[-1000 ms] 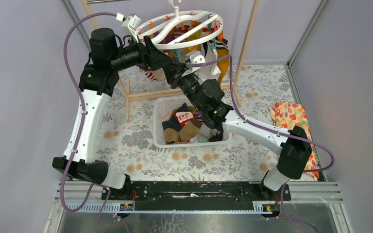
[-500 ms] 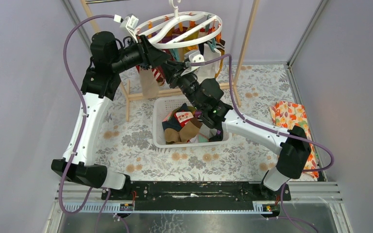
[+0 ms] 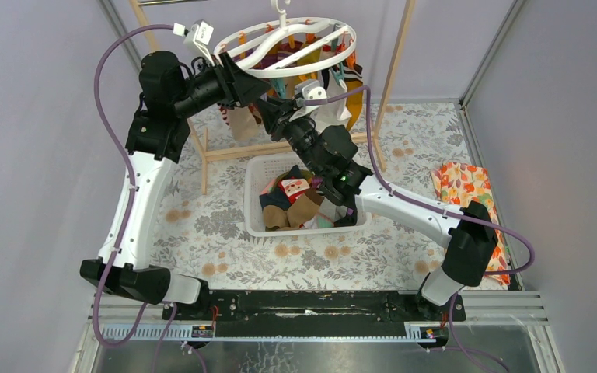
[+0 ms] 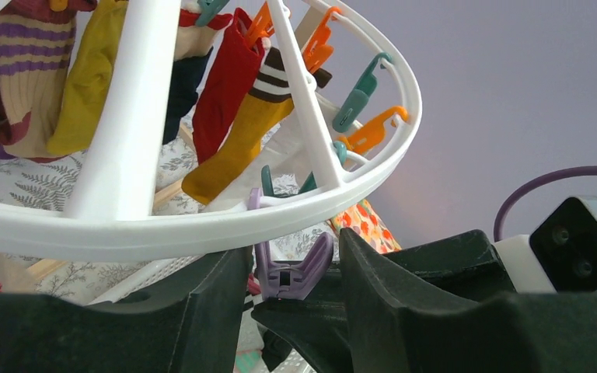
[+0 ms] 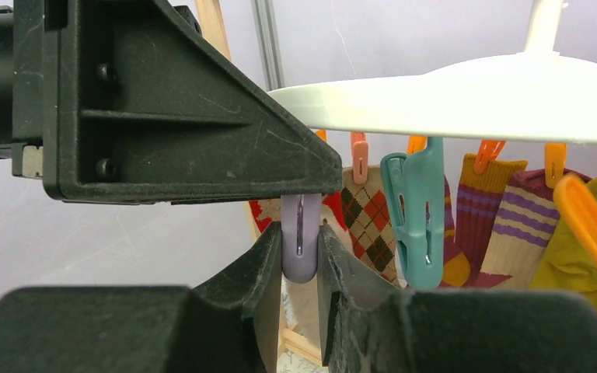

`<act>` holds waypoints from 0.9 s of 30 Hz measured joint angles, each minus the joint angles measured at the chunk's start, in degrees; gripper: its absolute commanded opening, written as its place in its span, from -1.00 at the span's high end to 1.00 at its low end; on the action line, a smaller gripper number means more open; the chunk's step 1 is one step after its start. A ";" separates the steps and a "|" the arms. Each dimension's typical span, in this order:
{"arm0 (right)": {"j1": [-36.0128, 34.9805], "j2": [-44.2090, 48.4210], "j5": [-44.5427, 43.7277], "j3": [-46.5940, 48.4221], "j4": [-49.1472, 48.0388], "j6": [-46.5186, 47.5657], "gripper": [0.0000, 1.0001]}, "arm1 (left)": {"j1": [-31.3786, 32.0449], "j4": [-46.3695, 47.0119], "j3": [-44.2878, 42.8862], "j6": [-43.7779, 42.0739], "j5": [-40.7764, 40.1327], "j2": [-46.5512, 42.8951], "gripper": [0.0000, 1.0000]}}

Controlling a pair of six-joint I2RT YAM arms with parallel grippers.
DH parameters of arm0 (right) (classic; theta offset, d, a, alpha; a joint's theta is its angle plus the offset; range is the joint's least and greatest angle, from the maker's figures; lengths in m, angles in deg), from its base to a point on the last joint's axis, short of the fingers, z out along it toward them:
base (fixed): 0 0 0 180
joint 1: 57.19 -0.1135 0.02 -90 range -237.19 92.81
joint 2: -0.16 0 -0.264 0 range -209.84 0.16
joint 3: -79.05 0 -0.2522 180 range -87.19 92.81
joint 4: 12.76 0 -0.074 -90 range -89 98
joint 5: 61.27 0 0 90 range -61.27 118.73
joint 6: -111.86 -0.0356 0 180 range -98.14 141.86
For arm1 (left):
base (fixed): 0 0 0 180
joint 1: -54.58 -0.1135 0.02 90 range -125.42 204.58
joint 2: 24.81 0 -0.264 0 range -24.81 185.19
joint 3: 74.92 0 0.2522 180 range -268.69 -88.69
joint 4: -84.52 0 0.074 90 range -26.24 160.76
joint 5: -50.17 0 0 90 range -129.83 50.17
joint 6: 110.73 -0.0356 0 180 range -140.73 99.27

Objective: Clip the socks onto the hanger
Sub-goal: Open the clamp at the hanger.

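Observation:
The white ring hanger (image 3: 303, 71) hangs at the back, with several socks (image 4: 225, 85) clipped round it. More socks (image 3: 295, 198) lie in the white basket (image 3: 255, 203). My left gripper (image 3: 258, 92) is open under the ring (image 4: 163, 225), its fingers either side of a purple clip (image 4: 289, 276). My right gripper (image 3: 272, 115) is shut on that clip's lower end (image 5: 301, 217), just below the left gripper's finger (image 5: 171, 116). Tan fabric shows behind the clip. A tan sock (image 3: 241, 122) hangs beside both grippers.
A wooden frame rack (image 3: 280, 148) stands behind the basket, under the hanger. An orange floral cloth (image 3: 466, 186) lies at the right. Teal and orange clips (image 5: 416, 217) dangle from the ring. Purple cables loop off both arms.
The left arm has barely moved, but its gripper has closed partway. The tan sock still hangs by the grippers under the ring. The hanger has stayed in place.

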 measured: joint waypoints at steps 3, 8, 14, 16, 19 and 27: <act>0.00 0.00 0.02 0.00 0.00 -0.04 0.83 | -0.35 0.46 0.31 1.05 0.00 -0.09 0.11; 0.00 -0.02 -0.07 0.00 0.68 -0.42 0.72 | -0.48 1.60 1.53 2.16 -0.13 -0.22 0.47; -0.02 -0.02 0.31 0.00 1.27 -1.46 -0.13 | -0.68 2.32 1.90 2.38 -0.48 -0.24 0.95; -0.57 -0.02 0.52 0.00 2.01 -2.38 -0.45 | -0.83 2.95 1.90 2.32 -1.07 -0.24 1.00; -1.38 0.26 0.15 -0.02 4.28 -4.13 -0.99 | -0.90 3.13 1.90 2.10 -1.46 -0.24 1.00; 2.29 12.39 1.49 -7.48 17.40 -12.50 -0.99 | -1.55 2.86 1.90 0.96 -1.42 -0.24 1.00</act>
